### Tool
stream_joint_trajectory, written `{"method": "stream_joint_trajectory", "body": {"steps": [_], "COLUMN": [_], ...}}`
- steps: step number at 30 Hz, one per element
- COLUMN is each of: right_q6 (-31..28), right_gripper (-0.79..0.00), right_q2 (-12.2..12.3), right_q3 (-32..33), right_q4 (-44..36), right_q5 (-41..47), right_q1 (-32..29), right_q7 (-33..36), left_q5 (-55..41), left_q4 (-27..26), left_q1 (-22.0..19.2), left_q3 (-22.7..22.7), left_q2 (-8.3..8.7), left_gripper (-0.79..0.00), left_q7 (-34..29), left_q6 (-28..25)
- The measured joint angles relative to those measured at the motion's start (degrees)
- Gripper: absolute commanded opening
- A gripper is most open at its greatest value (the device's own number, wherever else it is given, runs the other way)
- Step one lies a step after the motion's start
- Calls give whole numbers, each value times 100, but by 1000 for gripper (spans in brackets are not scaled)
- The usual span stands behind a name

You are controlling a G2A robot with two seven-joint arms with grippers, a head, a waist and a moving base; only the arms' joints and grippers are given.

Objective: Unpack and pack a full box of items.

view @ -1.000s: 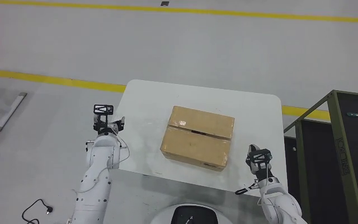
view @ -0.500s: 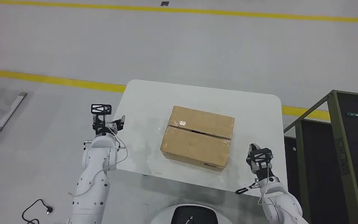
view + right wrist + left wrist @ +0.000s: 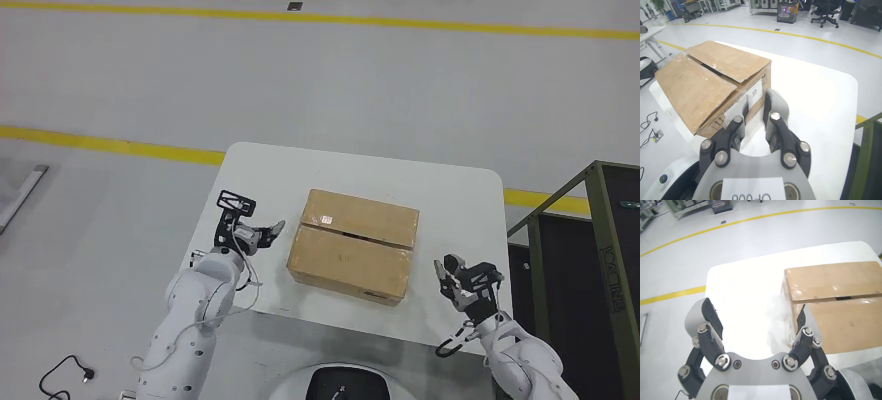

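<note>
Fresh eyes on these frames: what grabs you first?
The cardboard box sits in the middle of the white table, its top flaps folded down with a dark gap along the seam. The left tool hangs wide open just off one end of the box, holding nothing. The right tool is off the box's other end, over the table's near corner, slightly open and empty.

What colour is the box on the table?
Brown; the box shows best in the right wrist view.
</note>
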Motion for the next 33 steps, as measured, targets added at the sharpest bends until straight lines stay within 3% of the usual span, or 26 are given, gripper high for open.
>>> {"method": "stream_joint_trajectory", "body": {"steps": [2, 10, 17, 21, 22, 23, 25, 26, 28, 31, 33], "right_q6": [-187, -25, 574, 577, 477, 389, 149, 52, -101, -189, -249], "right_gripper": [0, 0, 0, 0, -12, -135, -256, -397, -520, -489, -388], "right_q2": [22, 36, 21, 4, -1, -4, -3, -1, 3, 2, -6], "right_q3": [5, -40, -41, -110, -127, -131, -146, -159, -217, -342, -439], "right_q4": [-4, 26, -28, -50, -42, -27, 8, 33, 88, 145, 185], "right_q5": [-105, -203, -267, -40, 131, 281, 586, 676, 777, 782, 860], "right_q1": [8, -25, -57, -53, -47, -37, 15, 52, 172, 369, 468], "right_q7": [-6, -29, -63, -200, -256, -283, -282, -245, -111, 37, 112], "left_q5": [50, -155, -34, -35, -35, -35, -107, -245, -813, -1354, -1410], "left_q4": [-41, -76, -92, -92, -92, -92, -71, -31, 69, 92, 89], "left_q1": [3, -64, -83, -83, -83, -83, -53, -27, -41, -138, -167], "left_q3": [62, 327, 372, 371, 371, 371, 389, 407, 427, 430, 427], "left_q2": [27, 75, 84, 84, 84, 84, 80, 72, 47, 42, 51], "left_gripper": [0, 0, 0, 0, 0, 0, 0, 0, 0, 0, 0], "left_q7": [-28, -78, -96, -96, -96, -96, -62, -71, -281, -590, -654], "left_q6": [-395, -1172, -1215, -1215, -1215, -1215, -1172, -1129, -999, -913, -880]}}
